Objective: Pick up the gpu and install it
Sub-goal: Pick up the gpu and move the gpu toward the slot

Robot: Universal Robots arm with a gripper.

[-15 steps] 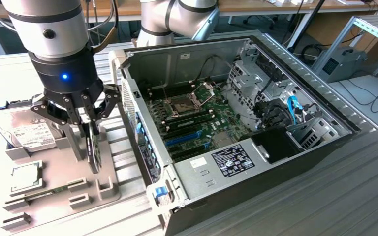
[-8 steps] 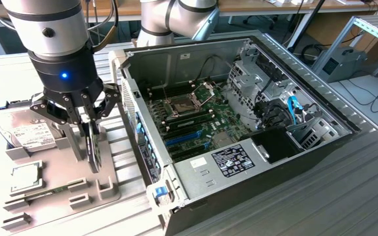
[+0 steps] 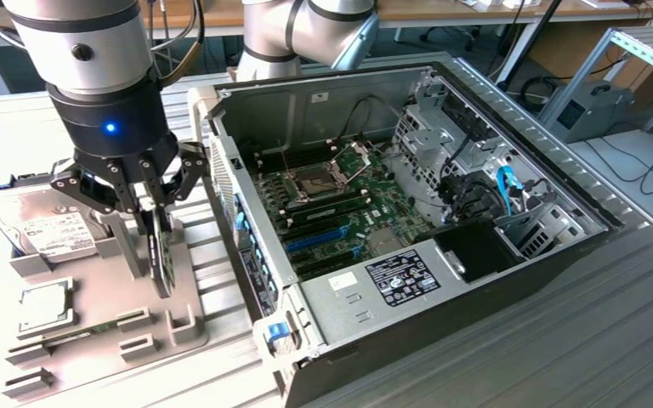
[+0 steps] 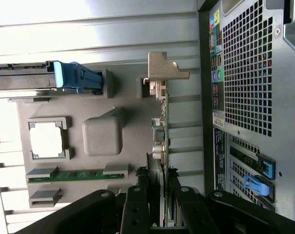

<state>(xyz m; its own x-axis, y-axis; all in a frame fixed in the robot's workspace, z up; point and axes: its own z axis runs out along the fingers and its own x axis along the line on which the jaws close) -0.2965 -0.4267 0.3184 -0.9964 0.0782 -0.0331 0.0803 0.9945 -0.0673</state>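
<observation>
The gpu (image 3: 163,255) is a thin dark card standing on edge, hanging down from my gripper (image 3: 154,212) over the right side of the grey parts tray (image 3: 179,327). The fingers are shut on the card's upper edge. In the wrist view the gpu (image 4: 160,131) appears edge-on, running away from my gripper (image 4: 159,197), with its silvery end bracket (image 4: 164,68) at the far end beside a tray holder. The fingers (image 4: 137,204) press on both sides of the card. The open computer case (image 3: 508,280) lies to the exterior view's right, with blue slots (image 3: 320,240) on its motherboard.
On the tray sit a silver hard drive (image 3: 54,229), a square silver chip (image 3: 43,308) and a green memory stick (image 3: 77,336). The case's perforated rear panel (image 4: 254,97) stands close beside the card. A grey box (image 3: 585,110) and cables lie at the back right.
</observation>
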